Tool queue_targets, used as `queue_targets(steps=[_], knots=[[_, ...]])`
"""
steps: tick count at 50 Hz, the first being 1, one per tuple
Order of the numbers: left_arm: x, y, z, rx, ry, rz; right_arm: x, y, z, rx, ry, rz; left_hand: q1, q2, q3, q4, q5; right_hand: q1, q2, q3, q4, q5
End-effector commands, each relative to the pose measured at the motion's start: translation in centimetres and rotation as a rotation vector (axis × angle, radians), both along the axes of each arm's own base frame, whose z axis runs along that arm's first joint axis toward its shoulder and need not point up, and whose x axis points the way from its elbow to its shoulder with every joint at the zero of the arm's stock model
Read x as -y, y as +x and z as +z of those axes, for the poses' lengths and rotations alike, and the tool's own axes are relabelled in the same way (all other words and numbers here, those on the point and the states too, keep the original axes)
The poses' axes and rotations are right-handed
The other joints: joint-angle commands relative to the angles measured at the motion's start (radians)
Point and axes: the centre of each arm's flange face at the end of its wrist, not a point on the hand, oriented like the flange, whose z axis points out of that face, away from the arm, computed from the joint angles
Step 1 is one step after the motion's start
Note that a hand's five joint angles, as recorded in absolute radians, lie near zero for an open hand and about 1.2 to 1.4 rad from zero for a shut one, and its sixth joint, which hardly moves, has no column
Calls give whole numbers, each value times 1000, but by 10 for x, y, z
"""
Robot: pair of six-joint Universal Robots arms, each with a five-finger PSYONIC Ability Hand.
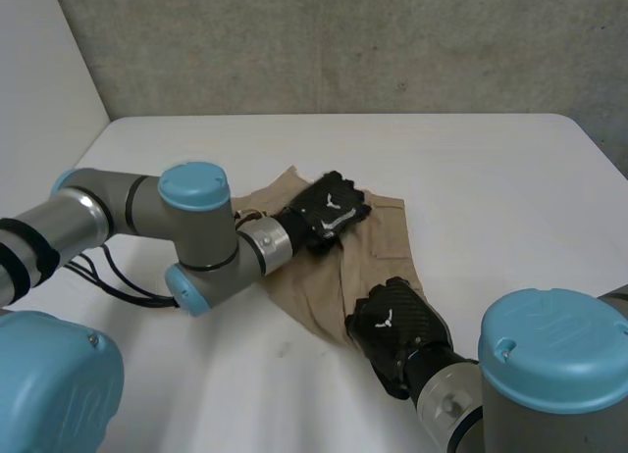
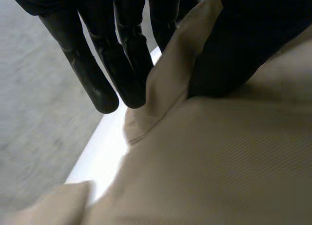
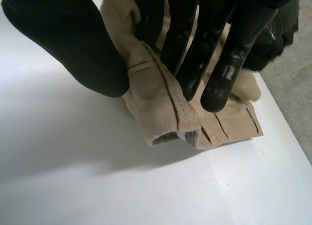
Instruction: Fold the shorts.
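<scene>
Shorts (image 1: 368,262) lie mid-table, bunched and partly doubled over, slightly right of centre. Left hand (image 1: 329,213) is on their far edge: fingers (image 2: 129,64) and thumb (image 2: 234,45) pinch a raised ridge of cloth between them, narrow grip. Right hand (image 1: 392,326) is at the near edge, its thumb and fingers clamped on a stitched band (image 3: 168,110) with layers showing at the band's end. So both hands hold cloth, 1 far, 1 near.

Handling, as a judgement: light woven twill, soft and limp, no shape of its own. It'll sag between the 2 grips and drag on the table. Not fragile, not slippery. The stitched band and the hems are the stiffest parts, so they're the best hold points. A pinch in mid-panel likely lifts just 1 layer. The span between the hands needs tension or the fold goes crooked.

Table (image 1: 491,178) is white, smooth and flat, probably low friction, with plenty of free space round the shorts. Bare concrete wall (image 1: 343,41) on the far side, plain white wall (image 1: 39,61) on the left.
</scene>
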Motion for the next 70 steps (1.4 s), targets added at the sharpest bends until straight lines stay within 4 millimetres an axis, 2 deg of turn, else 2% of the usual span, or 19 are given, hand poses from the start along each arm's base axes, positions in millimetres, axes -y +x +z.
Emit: queue_targets(steps=[1, 3, 6, 10, 15, 24, 28, 31, 37, 41, 48, 49, 50, 53, 54, 58, 61, 67, 70], knots=[[35, 12, 30, -67, -144, 329, 10, 0, 6, 19, -14, -29, 242, 229, 239, 227, 271, 415, 222, 217, 210, 236], [31, 18, 37, -65, -143, 347, 25, -1, 14, 38, -36, -66, 242, 229, 239, 227, 271, 415, 222, 217, 210, 236], [10, 32, 69, -73, -152, 340, 43, -5, 27, 68, -67, -115, 242, 229, 239, 227, 271, 415, 222, 217, 210, 236], [-17, 48, 119, -119, -204, 344, 58, -7, 62, 166, -148, -154, 242, 229, 239, 227, 271, 415, 222, 217, 210, 236], [-47, 64, 182, -203, -288, 366, 64, -7, 129, 375, -265, -179, 242, 229, 239, 227, 271, 415, 222, 217, 210, 236], [-125, 124, 315, -452, -484, 543, 41, -28, 237, 604, -479, -172, 242, 229, 239, 227, 271, 415, 222, 217, 210, 236], [-154, 146, 352, -551, -560, 566, 26, -37, 269, 655, -537, -161, 242, 229, 239, 227, 271, 415, 222, 217, 210, 236], [-164, 153, 362, -578, -582, 566, 19, -40, 281, 675, -555, -151, 242, 229, 239, 227, 271, 415, 222, 217, 210, 236], [-160, 151, 355, -555, -563, 570, 21, -43, 285, 670, -561, -164, 242, 229, 239, 227, 271, 415, 222, 217, 210, 236], [-137, 135, 328, -477, -494, 573, 39, -41, 272, 627, -529, -197, 242, 229, 239, 227, 271, 415, 222, 217, 210, 236], [-78, 96, 242, -273, -326, 571, 88, -13, 207, 488, -363, -222, 242, 229, 239, 227, 271, 415, 222, 217, 210, 236], [-70, 93, 231, -250, -308, 577, 99, -7, 190, 460, -327, -228, 242, 229, 239, 227, 271, 415, 222, 217, 210, 236], [-55, 86, 210, -212, -278, 583, 105, -4, 179, 444, -305, -232, 242, 229, 239, 227, 271, 415, 222, 217, 210, 236], [-27, 77, 181, -181, -257, 600, 135, 5, 147, 408, -270, -263, 242, 229, 239, 227, 271, 415, 222, 217, 210, 236], [-9, 72, 162, -173, -252, 612, 143, 8, 140, 405, -269, -269, 242, 229, 239, 227, 271, 415, 222, 217, 210, 236], [38, 63, 123, -189, -277, 645, 185, 16, 104, 394, -299, -333, 242, 229, 239, 227, 271, 415, 222, 217, 210, 236], [67, 52, 112, -255, -339, 654, 214, 25, 88, 416, -378, -375, 242, 229, 239, 227, 271, 415, 222, 217, 210, 236], [100, 35, 109, -369, -443, 650, 252, 34, 81, 431, -591, -397, 242, 229, 239, 227, 271, 415, 222, 217, 210, 236], [104, 28, 104, -392, -465, 628, 261, 38, 79, 435, -674, -396, 242, 229, 239, 227, 271, -634, -827, -832, -839, -813]])
